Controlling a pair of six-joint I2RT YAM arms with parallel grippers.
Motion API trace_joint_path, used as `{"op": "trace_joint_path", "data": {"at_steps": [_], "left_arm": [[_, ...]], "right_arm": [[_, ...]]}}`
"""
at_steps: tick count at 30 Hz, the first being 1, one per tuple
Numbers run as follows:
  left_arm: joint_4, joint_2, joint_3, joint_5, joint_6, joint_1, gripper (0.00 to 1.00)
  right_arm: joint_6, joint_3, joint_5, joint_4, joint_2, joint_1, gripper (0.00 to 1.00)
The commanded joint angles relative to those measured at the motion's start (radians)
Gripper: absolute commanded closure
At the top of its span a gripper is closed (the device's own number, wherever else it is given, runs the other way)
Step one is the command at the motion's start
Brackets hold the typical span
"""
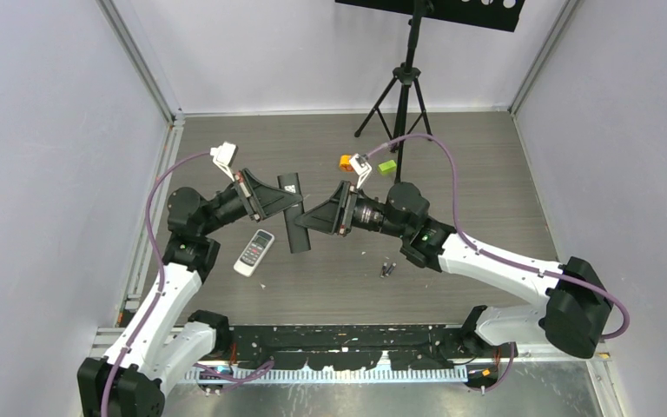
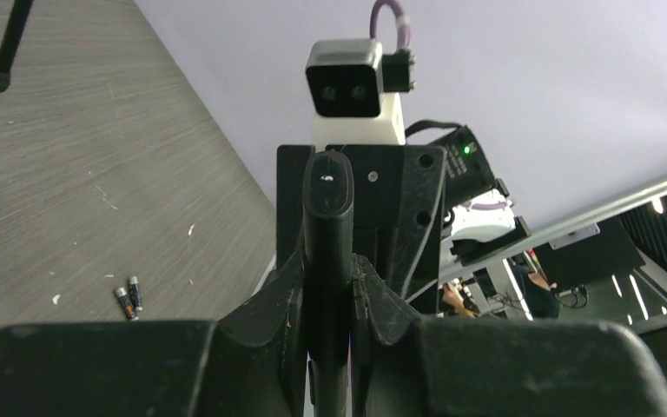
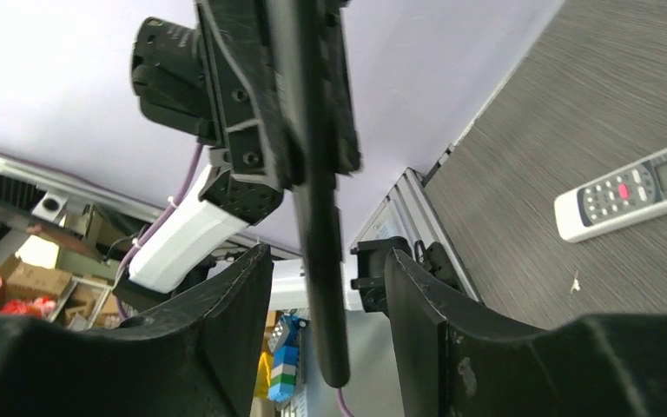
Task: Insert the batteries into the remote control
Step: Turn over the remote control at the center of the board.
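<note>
We saw the batteries (image 1: 387, 269) lying loose on the table (image 1: 478, 174), close together, just on the near side of the right arm's forearm. In the left wrist view two of them (image 2: 128, 300) lay side by side. How many there were in all we could not tell, but neither gripper held one.

The black remote control (image 1: 296, 234) was to their left and well apart from them, lifted off the table between the two arms. The left gripper (image 1: 293, 203) was clamped around its middle. In that arm's own view its fingers (image 2: 288, 287) pressed on both sides of the remote, which we saw edge-on.

The right gripper (image 1: 306, 222) faced it from the other side with its jaws parted. In the right wrist view its fingers (image 3: 247, 295) stood either side of the remote's free end with a gap on each side, grasping nothing. We could not tell whether the battery compartment was open.

A white remote control (image 1: 254, 252) lay face up on the table near the left arm, just beside the grippers. An orange block (image 1: 346, 162) and a lime green block (image 1: 387, 166) sat farther back, behind the right wrist, near the feet of a tripod (image 1: 404, 87).
</note>
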Motion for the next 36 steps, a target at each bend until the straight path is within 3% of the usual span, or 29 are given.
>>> {"op": "trace_joint_path", "data": {"at_steps": [1, 10, 12, 16, 18, 22, 26, 32, 36], "left_arm": [[0.049, -0.026, 0.042, 0.068, 0.034, 0.000, 1.00], [0.083, -0.017, 0.030, 0.038, 0.005, 0.000, 1.00], [0.103, -0.012, 0.024, 0.040, -0.009, 0.000, 1.00], [0.093, -0.014, 0.022, 0.047, 0.001, 0.000, 0.99], [0.056, -0.026, 0.022, 0.038, 0.036, 0.000, 0.85], [-0.172, -0.061, 0.043, -0.034, 0.206, 0.000, 0.30], [-0.469, -0.089, 0.082, -0.184, 0.388, 0.000, 0.02], [-0.758, -0.096, 0.118, -0.441, 0.554, 0.000, 0.00], [-0.833, -0.090, 0.121, -0.534, 0.583, 0.000, 0.00]], "right_arm": [[-0.075, 0.081, -0.115, 0.000, 0.015, 0.001, 0.46], [-0.048, 0.110, -0.200, 0.093, 0.102, 0.021, 0.57], [-0.037, 0.111, -0.194, 0.108, 0.114, 0.021, 0.66], [-0.037, 0.109, -0.139, 0.091, 0.106, 0.021, 0.97], [-0.064, 0.101, -0.080, 0.050, 0.087, 0.019, 1.00], [-0.113, 0.076, 0.014, -0.051, 0.037, 0.004, 1.00], [-0.195, 0.067, 0.182, -0.280, -0.039, -0.026, 1.00], [-0.344, 0.136, 0.636, -0.843, -0.081, -0.132, 1.00], [-0.480, 0.172, 0.880, -1.071, -0.007, -0.234, 1.00]]}}
